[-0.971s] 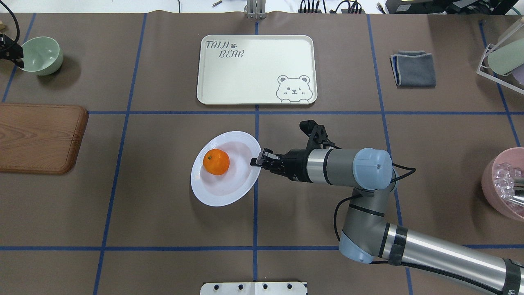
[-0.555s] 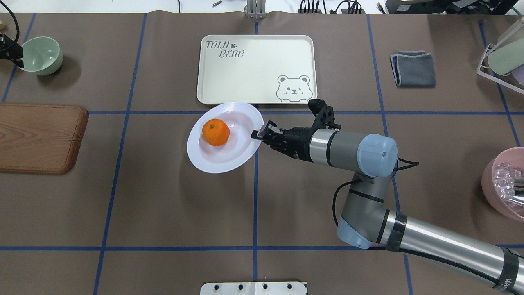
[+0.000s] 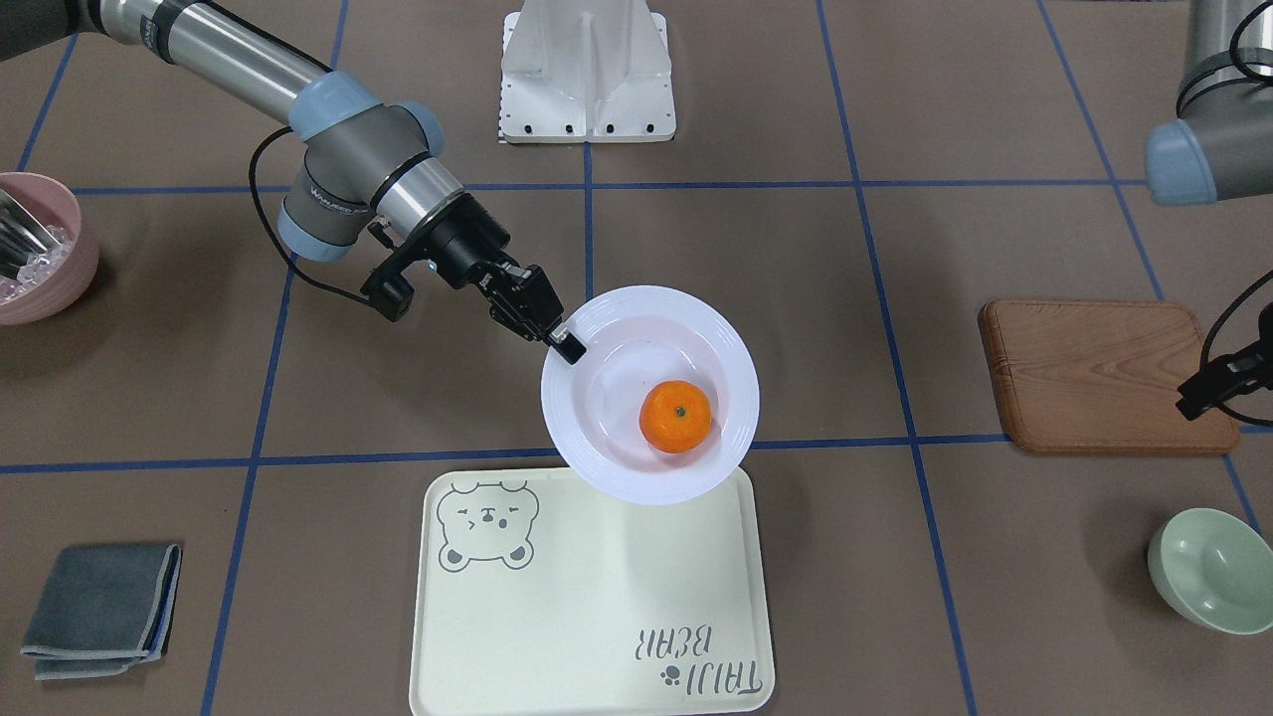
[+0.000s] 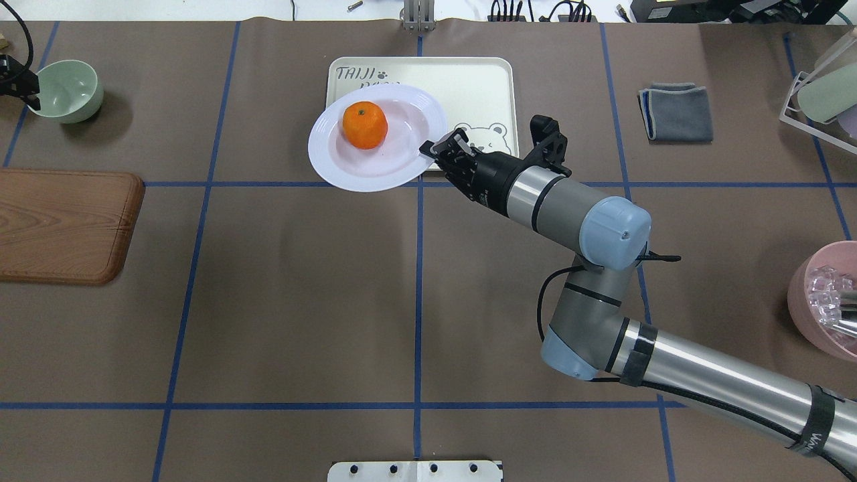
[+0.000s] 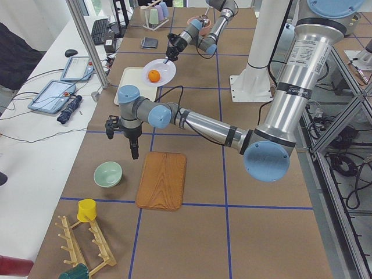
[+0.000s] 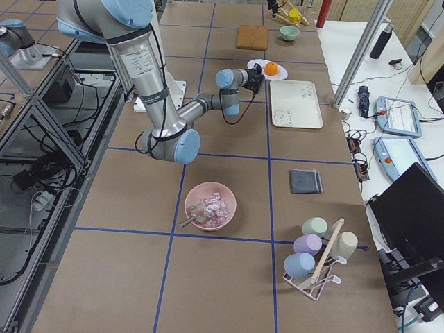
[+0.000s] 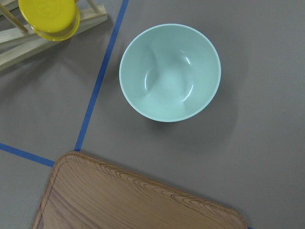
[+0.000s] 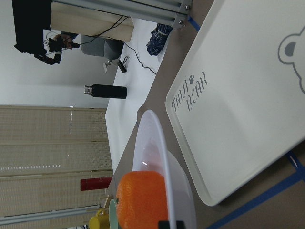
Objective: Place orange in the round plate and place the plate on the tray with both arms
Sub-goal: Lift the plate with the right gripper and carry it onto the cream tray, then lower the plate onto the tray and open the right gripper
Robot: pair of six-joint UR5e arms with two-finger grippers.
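The glossy white round plate (image 4: 395, 161) hangs tilted in the air with the orange (image 4: 365, 124) lying in it. My right gripper (image 4: 438, 148) is shut on the plate's rim on its right side. From overhead the plate overlaps the near left corner of the cream tray (image 4: 469, 87). The front view shows the same plate (image 3: 696, 338), orange (image 3: 676, 416) and right gripper (image 3: 565, 343) at the tray's (image 3: 597, 597) robot-side edge. My left gripper (image 3: 1208, 393) hovers far off by the wooden board, and it is wide open.
A mint-green bowl (image 4: 67, 90) and a brown wooden board (image 4: 63, 224) lie at the left. A folded grey cloth (image 4: 676, 112) lies right of the tray. A pink bowl (image 4: 823, 301) and a cup rack (image 4: 820, 94) stand at the right edge.
My right gripper has lifted the plate with the orange and carried it away from the robot, from the table's middle to the tray's near left corner.
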